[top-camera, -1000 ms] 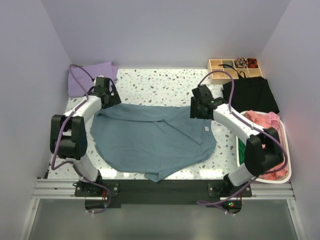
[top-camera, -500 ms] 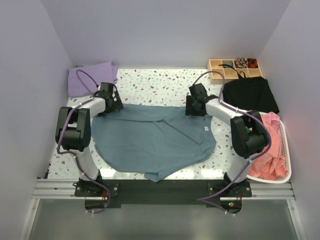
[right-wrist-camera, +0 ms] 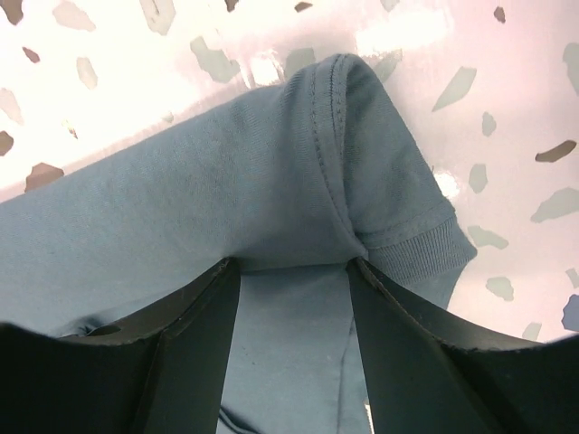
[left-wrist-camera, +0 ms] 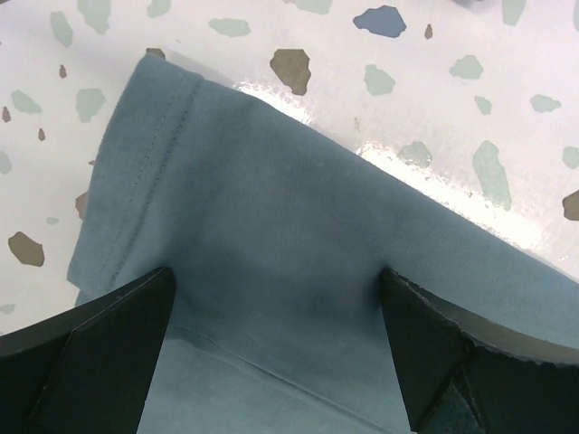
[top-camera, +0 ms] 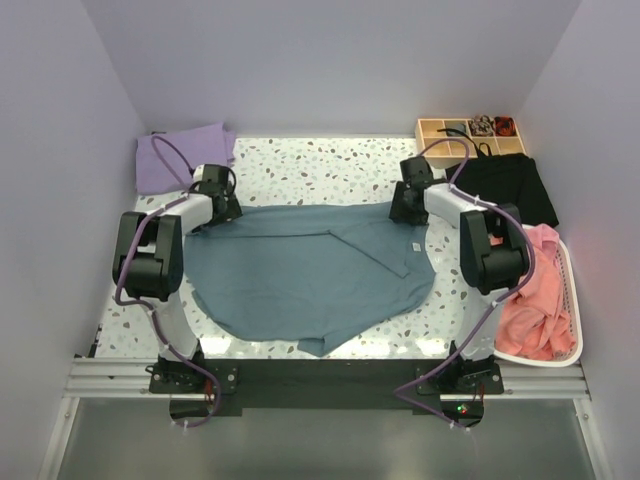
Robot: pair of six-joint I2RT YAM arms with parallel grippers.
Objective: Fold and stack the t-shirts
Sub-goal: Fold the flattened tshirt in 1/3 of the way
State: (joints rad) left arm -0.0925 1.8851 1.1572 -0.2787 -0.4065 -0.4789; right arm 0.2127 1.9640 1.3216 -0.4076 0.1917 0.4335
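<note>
The slate-blue t-shirt [top-camera: 300, 275] lies spread over the middle of the table, with its far side folded inward. My left gripper [top-camera: 216, 203] is at the shirt's far left corner. In the left wrist view it [left-wrist-camera: 276, 276] is wide open, its fingers [left-wrist-camera: 99, 362] straddling the flat bottom hem [left-wrist-camera: 145, 172]. My right gripper [top-camera: 408, 205] is at the far right corner. Seen from the right wrist it [right-wrist-camera: 291, 267] is open, narrower than the left, and its fingers [right-wrist-camera: 181, 353] straddle a bunched fold by the ribbed collar [right-wrist-camera: 425, 244]. A lavender t-shirt [top-camera: 185, 155] lies folded at the back left.
At the right edge a white basket [top-camera: 572, 300] holds salmon-pink t-shirts [top-camera: 535, 310]. A black garment [top-camera: 500, 190] lies at the back right, beside a wooden compartment tray [top-camera: 470, 133] with small items. The terrazzo table [top-camera: 320, 165] shows beyond the shirt.
My right gripper has moved right and toward the back, and the shirt's far right corner went with it. My left gripper has lowered slightly. The shirt's far edge now lies straighter.
</note>
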